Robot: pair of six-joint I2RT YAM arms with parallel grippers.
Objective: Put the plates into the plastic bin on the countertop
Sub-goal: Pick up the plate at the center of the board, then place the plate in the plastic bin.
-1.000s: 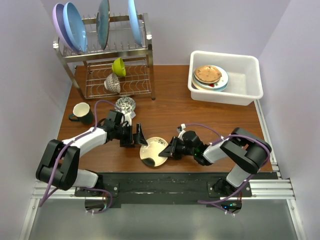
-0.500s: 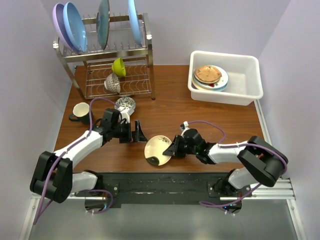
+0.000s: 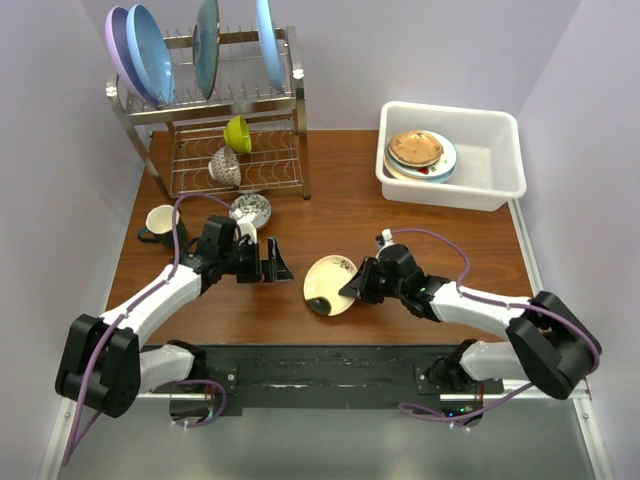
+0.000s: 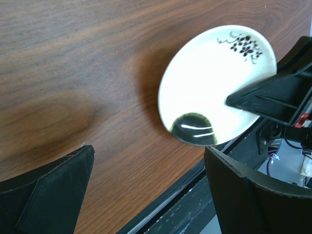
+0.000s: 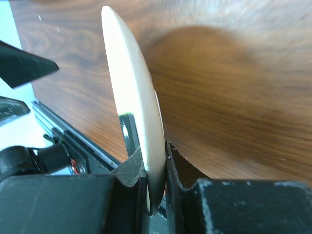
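Farther right, cream plate above wooden countertop, lilac walls

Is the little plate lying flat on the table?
No, it is raised and tilted: the right gripper pinches the cream plate at its rim, with a shadow beneath.

- You've got four big plates upright in one rack.
- One cream plate by itself.
- One bin, its stack showing at least two plates.
- Three bowls and one mug.
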